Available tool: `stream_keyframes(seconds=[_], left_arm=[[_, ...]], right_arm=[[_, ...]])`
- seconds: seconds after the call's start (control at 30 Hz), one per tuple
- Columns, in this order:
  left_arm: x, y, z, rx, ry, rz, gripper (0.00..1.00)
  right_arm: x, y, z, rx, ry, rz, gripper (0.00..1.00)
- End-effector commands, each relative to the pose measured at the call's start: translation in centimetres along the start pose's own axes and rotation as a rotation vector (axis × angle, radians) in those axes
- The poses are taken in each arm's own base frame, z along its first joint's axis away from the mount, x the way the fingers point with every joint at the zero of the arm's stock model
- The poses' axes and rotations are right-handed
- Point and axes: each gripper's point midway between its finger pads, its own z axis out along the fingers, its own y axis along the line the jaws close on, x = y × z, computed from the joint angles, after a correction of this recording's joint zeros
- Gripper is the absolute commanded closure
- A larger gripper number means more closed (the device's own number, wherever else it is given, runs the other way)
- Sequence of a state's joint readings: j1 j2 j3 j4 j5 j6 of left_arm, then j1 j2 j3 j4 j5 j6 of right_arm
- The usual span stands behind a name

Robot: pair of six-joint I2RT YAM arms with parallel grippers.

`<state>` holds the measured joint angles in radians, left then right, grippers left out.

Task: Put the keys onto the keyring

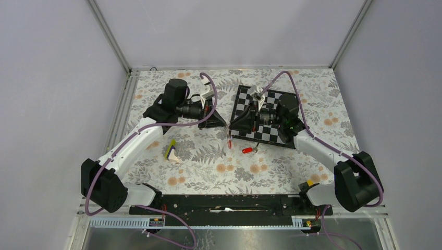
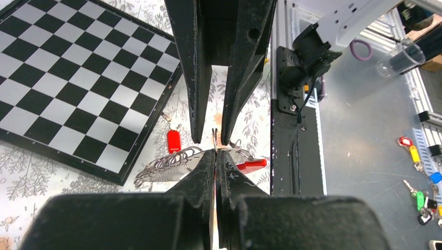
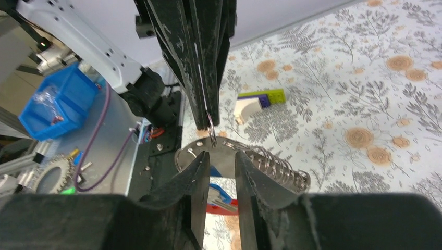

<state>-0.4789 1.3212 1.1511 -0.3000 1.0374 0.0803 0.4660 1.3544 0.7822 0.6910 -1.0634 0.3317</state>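
Left gripper [image 2: 215,152]: jaws pressed together, pinching the keyring [image 2: 167,163] above the floral table [image 1: 208,167].
Right gripper [image 3: 221,156]: jaws slightly apart, either side of the keyring's grey band.
Red-tagged key [image 1: 247,150]: on the table, beside the chessboard [image 1: 241,101].
Blue bin [image 3: 49,107]: off-table, contents blurred.

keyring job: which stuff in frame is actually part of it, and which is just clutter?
Part of the job:
- keyring, up between the two grippers
- red-tagged key, on the table beside the board's edge
- red and blue piece under the keyring, seen low in the right wrist view

Just lying about:
- chessboard
- yellow-green and white block
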Motion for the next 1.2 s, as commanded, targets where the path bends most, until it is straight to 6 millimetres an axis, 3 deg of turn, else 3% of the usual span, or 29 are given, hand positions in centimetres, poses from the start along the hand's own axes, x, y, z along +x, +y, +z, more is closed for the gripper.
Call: stream_keyframes(seconds=[0.0,0.53,1.17], left_arm=[[-1.1,-0.2,-0.2,-0.025,-0.007,0.115,1.00],[0.1,-0.4,1.0,-0.056,0.058,0.175,1.00],[0.6,-0.5,1.4,-0.038,0.070,0.165,1.00]], right_arm=[[-0.5,-0.1,-0.7,0.030,0.045,-0.143,0.67],[-0.4,0.5,-1.0,0.012,0.071,-0.195,0.59],[0.2,1.1,0.1,-0.033,0.086,-0.174,0.68]])
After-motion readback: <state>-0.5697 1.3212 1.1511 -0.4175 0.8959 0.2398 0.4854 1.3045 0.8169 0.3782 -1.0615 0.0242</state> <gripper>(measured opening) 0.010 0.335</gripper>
